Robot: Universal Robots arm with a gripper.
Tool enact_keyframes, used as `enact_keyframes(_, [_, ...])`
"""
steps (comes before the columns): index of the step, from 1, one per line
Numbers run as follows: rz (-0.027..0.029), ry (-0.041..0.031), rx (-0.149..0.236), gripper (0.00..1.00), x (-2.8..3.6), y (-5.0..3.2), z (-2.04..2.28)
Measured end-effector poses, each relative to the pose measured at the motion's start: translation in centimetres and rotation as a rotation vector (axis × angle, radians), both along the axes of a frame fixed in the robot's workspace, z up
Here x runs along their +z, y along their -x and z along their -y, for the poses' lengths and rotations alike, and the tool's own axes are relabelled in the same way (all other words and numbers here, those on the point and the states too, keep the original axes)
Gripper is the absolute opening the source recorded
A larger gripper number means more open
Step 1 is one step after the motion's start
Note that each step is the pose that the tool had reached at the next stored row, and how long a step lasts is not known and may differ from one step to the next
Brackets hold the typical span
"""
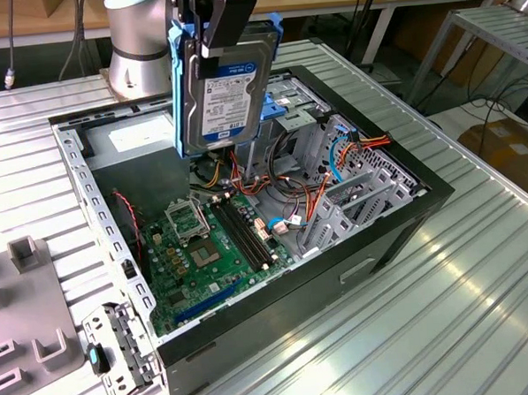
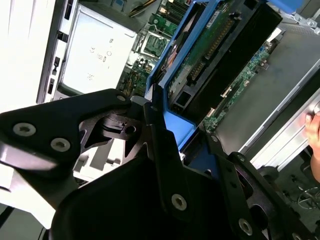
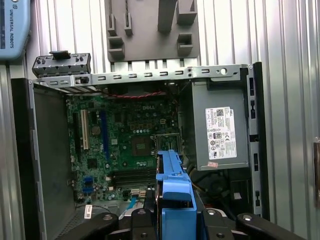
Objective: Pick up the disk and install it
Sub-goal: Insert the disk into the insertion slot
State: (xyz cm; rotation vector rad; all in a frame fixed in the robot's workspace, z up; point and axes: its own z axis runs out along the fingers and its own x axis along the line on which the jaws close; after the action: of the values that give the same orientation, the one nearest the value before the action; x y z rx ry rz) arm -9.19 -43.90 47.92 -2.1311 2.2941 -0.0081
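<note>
case [image 1: 91,198]: open, on ribbed surface [image 1: 447,312] | motherboard [image 1: 204,245]: flat on case floor | disk [image 1: 223,98]: aloft above case's far edge, long axis upright, hanging straight below pincer | pincer [image 1: 218,27]: clamped on disk's upper end | drive cage [image 1: 308,115]: just beside disk toward the exterior view's right, lower

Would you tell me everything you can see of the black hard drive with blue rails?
The flat black rectangular hard drive has blue plastic rails along its edges and a white label on its face. It hangs upright above the open black computer case, clear of it. The black gripper clamps its upper end. In the second wrist view its green circuit board shows.
</note>
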Motion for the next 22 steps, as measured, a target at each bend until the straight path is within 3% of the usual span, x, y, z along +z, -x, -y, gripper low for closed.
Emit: enact_keyframes(22, [0.0000,0.0000,0.000,0.37,0.00,0.00,1.41])
